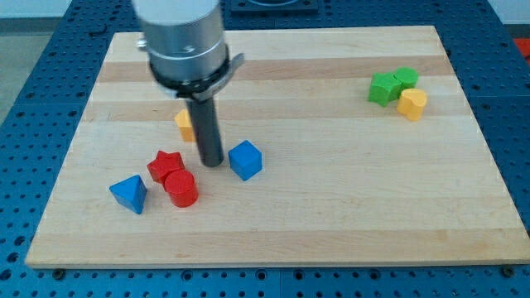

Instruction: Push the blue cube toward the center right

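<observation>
The blue cube (245, 160) sits on the wooden board (331, 207), left of centre and a little below the middle. My tip (212, 163) rests on the board just to the left of the blue cube, close to it with a thin gap showing. The dark rod rises from the tip to the grey arm body at the view's top left.
A red star (165, 165) and a red cylinder (180, 189) lie left of my tip. A blue triangular block (130, 194) lies further left. An orange block (185, 124) is partly hidden behind the rod. Two green blocks (391, 85) and a yellow block (411, 104) sit at the upper right.
</observation>
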